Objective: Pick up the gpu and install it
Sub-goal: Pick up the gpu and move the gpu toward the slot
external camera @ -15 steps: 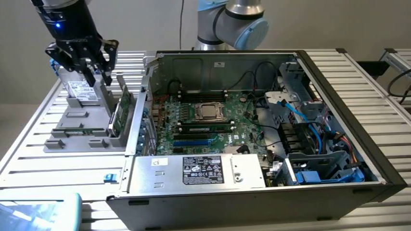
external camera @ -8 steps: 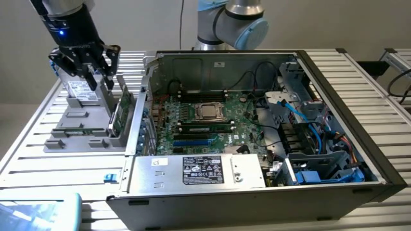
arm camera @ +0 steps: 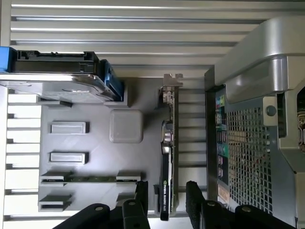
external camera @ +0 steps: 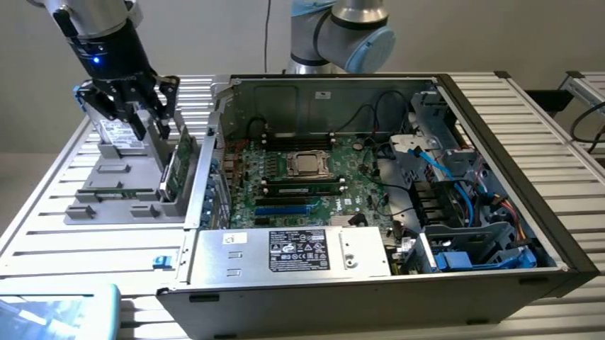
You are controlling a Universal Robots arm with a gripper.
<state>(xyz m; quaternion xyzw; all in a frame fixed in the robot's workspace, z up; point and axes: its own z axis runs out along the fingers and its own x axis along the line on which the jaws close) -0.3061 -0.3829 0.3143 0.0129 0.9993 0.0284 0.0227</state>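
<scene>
The gpu (external camera: 180, 166) is a thin green card that stands on its long edge in a grey holder (external camera: 113, 193) to the exterior view's left of the computer case. In the wrist view the gpu (arm camera: 167, 152) is seen edge-on, with its metal bracket at the far end. My gripper (external camera: 151, 132) hangs just above the card's near end. It is open, and in the wrist view my gripper (arm camera: 167, 198) straddles the card's near end, with a gap between the card and each of the black fingers (arm camera: 142, 195).
A silver drive (arm camera: 62, 81) with a blue clip stands in the same holder, and a narrow memory stick (arm camera: 90, 179) lies in a slot. The open computer case (external camera: 515, 149) sits close beside the holder, with motherboard (external camera: 302, 177) and power supply (external camera: 293, 251) inside.
</scene>
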